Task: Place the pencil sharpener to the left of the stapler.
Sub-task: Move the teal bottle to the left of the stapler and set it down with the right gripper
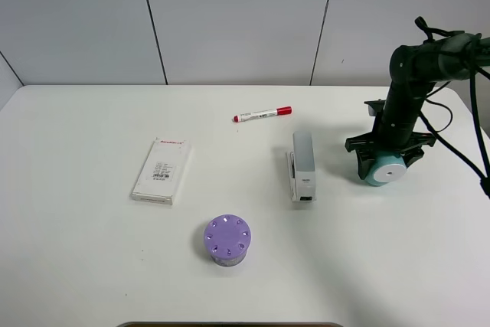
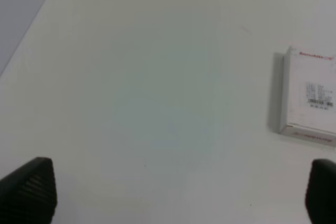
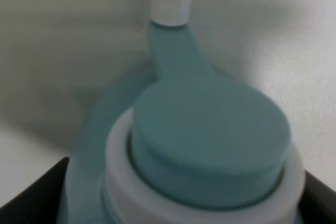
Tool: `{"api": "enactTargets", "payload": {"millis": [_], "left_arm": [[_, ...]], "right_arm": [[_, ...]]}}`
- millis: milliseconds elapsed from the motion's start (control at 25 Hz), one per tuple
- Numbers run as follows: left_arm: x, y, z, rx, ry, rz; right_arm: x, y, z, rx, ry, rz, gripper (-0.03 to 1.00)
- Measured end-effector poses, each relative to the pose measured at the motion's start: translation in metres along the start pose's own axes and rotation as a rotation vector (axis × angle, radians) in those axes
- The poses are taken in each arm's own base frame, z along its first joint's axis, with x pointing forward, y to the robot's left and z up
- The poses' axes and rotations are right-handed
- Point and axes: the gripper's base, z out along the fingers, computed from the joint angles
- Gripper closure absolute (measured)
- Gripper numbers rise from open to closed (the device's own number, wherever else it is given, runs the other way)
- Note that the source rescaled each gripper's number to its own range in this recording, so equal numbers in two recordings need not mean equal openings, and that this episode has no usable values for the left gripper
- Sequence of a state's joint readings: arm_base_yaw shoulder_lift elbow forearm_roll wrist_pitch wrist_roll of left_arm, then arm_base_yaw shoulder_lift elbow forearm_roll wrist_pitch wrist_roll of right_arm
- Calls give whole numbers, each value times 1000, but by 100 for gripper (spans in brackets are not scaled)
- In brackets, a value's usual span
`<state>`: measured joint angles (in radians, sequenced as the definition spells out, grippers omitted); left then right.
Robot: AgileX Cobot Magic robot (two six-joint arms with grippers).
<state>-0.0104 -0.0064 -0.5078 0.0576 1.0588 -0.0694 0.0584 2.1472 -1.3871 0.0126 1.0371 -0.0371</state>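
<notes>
The teal pencil sharpener [image 1: 385, 171] rests on the white table at the right, its white round face turned toward the front. My right gripper [image 1: 387, 162] hangs straight over it, open, one finger on each side of the body. The right wrist view is filled by the sharpener [image 3: 210, 145], with dark fingers [image 3: 31, 195] showing only at the two lower corners. The grey and white stapler [image 1: 302, 166] lies lengthwise to the left of the sharpener, a clear gap between them. My left gripper [image 2: 178, 195] is open over bare table and does not show in the high view.
A red-capped white marker [image 1: 262, 114] lies behind the stapler. A flat white box [image 1: 161, 171] [image 2: 310, 98] sits at centre left. A purple cylinder with holes [image 1: 227, 240] stands in front of the stapler. Bare table [image 1: 237, 181] separates the box from the stapler.
</notes>
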Motion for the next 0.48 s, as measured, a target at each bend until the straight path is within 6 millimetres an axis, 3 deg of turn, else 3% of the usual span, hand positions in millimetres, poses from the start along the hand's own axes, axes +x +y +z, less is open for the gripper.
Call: {"api": "enactTargets", "payload": {"millis": [160,480], "left_arm": [[0,0,0,0,0,0],[0,0,0,0,0,0]], "right_arm": [[0,1,-6,-11,-19,6,97],[6,2,-37,-9,-92,15,97]]}}
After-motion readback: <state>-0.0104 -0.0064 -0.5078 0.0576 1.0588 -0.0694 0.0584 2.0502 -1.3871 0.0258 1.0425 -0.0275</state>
